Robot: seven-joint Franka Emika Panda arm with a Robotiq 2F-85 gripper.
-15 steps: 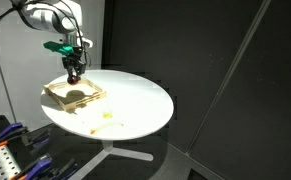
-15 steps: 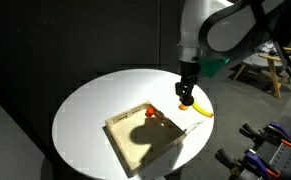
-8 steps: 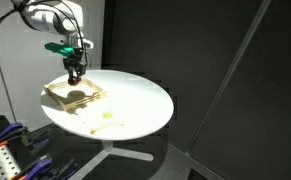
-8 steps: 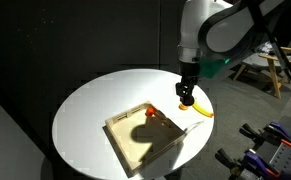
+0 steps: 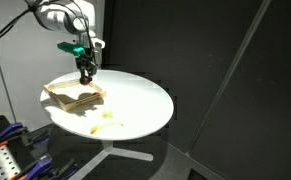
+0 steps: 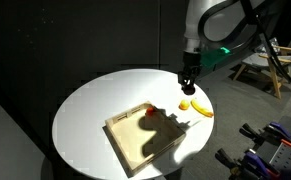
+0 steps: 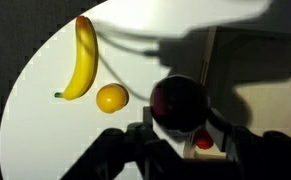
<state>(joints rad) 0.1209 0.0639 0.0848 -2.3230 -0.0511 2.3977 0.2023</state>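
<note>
The round white table (image 6: 85, 110) is carrying the tray, the banana and the citrus fruit. On it, the shallow wooden tray (image 6: 137, 150) is sitting towards one edge, standing at an angle to the camera in both exterior views. The Panda arm is reaching down from above with its wrist pointing straight at the tabletop. Its gripper (image 6: 188, 87) is hanging well clear of the surface, off the tray, just past the tray's corner.

The fingers are clamping a dark red round fruit (image 7: 180, 103) between them. The wrist view shows it filling the gap, one finger on each side. Its exact kind is not telling from here; it could be a plum or a small apple.

The banana (image 7: 82, 60) is lying on the bare table to the left of the held fruit in the wrist view. Its long axis is running up and down that picture, so crosswise to the line on which the fingers are closing. A small orange-yellow citrus fruit (image 7: 111, 98) is resting just beside the banana's lower end, between it and the gripper, and an exterior view is showing it almost directly under the gripper (image 6: 184, 103).

The tray is lying on the opposite side of the gripper from the banana. A small bright red object (image 6: 148, 111) is sitting inside the tray near its corner.
</note>
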